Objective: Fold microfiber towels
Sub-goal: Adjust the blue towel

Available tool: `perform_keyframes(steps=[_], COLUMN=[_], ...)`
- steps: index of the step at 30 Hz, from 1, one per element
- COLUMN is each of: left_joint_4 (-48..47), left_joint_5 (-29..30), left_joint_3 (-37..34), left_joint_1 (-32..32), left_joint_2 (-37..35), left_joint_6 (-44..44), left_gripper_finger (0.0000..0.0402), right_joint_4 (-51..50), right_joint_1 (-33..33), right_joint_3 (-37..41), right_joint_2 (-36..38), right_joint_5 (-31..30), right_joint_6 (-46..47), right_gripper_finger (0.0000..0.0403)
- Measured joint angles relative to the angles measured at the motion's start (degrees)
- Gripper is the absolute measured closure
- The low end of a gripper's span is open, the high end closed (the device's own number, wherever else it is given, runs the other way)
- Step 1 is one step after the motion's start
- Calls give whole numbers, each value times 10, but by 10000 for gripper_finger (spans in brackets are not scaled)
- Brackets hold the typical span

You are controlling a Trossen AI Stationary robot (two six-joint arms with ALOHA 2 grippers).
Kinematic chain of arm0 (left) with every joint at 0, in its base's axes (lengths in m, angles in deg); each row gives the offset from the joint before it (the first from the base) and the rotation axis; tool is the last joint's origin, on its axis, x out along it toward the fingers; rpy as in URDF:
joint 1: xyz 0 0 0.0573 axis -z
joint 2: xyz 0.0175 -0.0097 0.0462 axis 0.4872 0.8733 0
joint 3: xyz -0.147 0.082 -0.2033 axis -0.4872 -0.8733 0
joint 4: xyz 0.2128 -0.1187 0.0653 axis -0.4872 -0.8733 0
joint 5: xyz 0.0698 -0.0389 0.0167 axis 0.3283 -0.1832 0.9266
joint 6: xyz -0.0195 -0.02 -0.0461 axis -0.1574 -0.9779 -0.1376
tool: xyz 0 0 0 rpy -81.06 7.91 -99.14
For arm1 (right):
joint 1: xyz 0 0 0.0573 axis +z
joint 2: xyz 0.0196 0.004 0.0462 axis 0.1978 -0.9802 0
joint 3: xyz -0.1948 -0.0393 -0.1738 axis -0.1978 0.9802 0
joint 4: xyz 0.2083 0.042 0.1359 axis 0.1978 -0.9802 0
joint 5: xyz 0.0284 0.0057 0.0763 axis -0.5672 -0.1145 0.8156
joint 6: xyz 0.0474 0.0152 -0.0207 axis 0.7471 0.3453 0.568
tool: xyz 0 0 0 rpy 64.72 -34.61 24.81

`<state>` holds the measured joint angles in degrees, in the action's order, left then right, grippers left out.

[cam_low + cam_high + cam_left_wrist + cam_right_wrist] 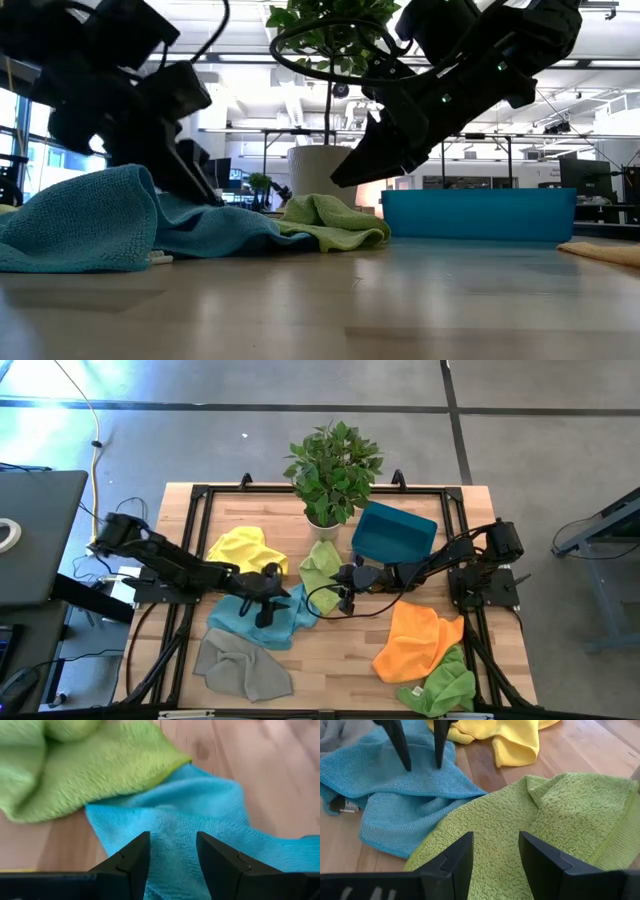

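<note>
Towels lie scattered over my wooden table [300,515], and both my grippers hang over the middle of it. My left gripper [172,852] stands with its fingers apart, holding nothing, just above the light blue towel [258,622], which is rumpled near the centre, toward the left edge. My right gripper [495,852] is likewise parted and empty, poised over the light green towel [320,565] that lies touching the blue one's corner.

Beyond these, the yellow towel [245,548] is crumpled toward the far left, and the grey towel [240,665] sits by the near left corner. The orange towel [415,640] spreads near the right edge, with a second green towel [445,682] beside it at the near right corner. A teal bin [393,532] and a potted plant [332,470] stand along the far edge.
</note>
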<state>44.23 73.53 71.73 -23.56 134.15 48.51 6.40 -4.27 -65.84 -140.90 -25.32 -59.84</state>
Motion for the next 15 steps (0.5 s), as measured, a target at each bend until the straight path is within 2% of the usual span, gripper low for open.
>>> perform_keyframes(steps=[7,15], left_joint_4=[-17,-120], left_joint_5=[-2,7], left_joint_3=[11,14], left_joint_1=[22,31], left_joint_2=[53,30], left_joint_6=[0,2], left_gripper_finger=[250,250], right_joint_4=[-10,-37], right_joint_1=[0,0], right_joint_3=[1,2], right_joint_2=[0,0], right_joint_5=[0,0], right_joint_6=[0,0], right_gripper_finger=[254,254])
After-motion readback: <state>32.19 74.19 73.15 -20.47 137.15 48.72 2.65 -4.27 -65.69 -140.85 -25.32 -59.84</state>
